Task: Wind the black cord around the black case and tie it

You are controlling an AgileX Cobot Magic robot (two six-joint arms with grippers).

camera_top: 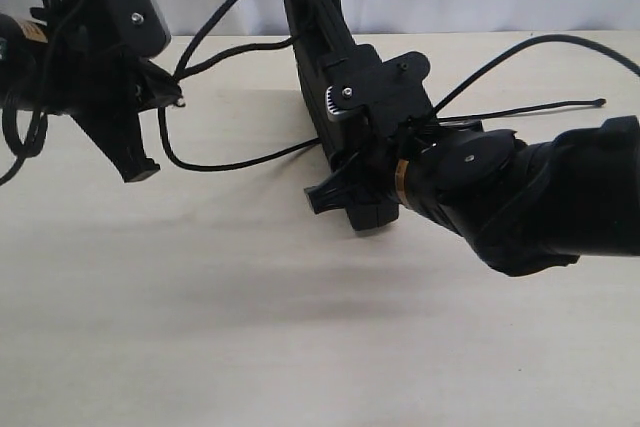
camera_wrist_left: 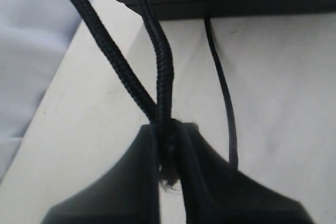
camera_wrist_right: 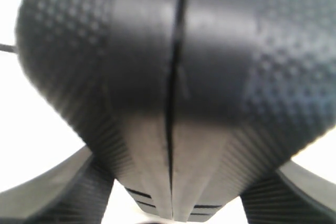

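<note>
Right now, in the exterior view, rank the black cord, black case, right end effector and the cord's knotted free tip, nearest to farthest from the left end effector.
1. black cord, pinched in the left end effector
2. black case, middle of the view
3. right end effector, gripping the case, farther right
4. knotted free tip, far right

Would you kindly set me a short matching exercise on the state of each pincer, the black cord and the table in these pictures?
Things:
1 left pincer
2 right pincer
3 black cord
4 table

States:
A pale beige, bare in the foreground
B shut on the black case
C runs in loops between the left pincer and the case
D shut on two strands of cord

Pairs: 1-D, 2-B, 3-C, 4-A
</note>
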